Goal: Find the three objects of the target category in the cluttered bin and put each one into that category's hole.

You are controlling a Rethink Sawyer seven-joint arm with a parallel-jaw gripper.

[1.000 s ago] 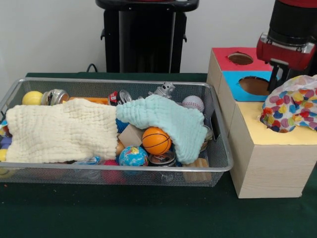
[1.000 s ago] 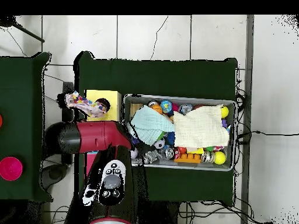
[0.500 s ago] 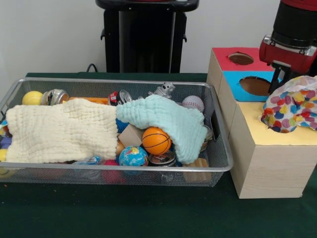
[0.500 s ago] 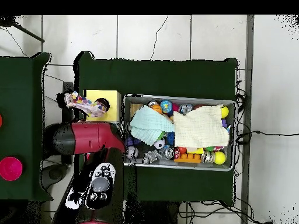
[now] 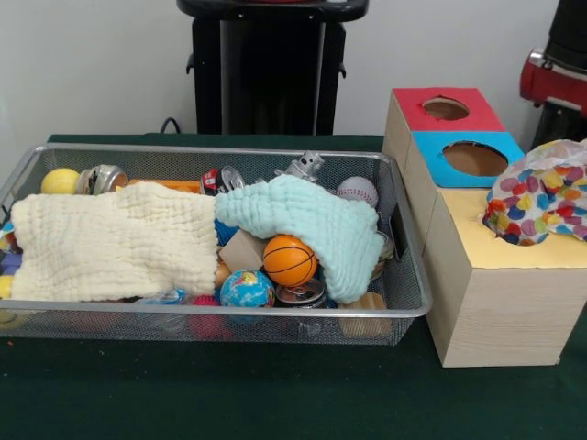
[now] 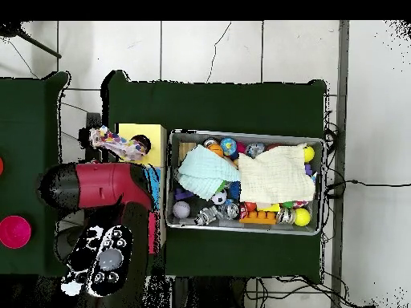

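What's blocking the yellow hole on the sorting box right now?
A multicoloured spotted cloth lies bunched over the yellow top of the box and covers most of its hole. The blue hole and red hole are uncovered.

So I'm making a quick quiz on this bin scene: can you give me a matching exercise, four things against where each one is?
Things:
1. basketball
2. yellow ball
3. spotted cloth
4. baseball

Places:
A. on the box's yellow top
B. far left corner of the bin
C. behind the mint cloth, at the bin's right end
D. under the mint cloth's front edge

Pairs: 1-D, 2-B, 3-A, 4-C
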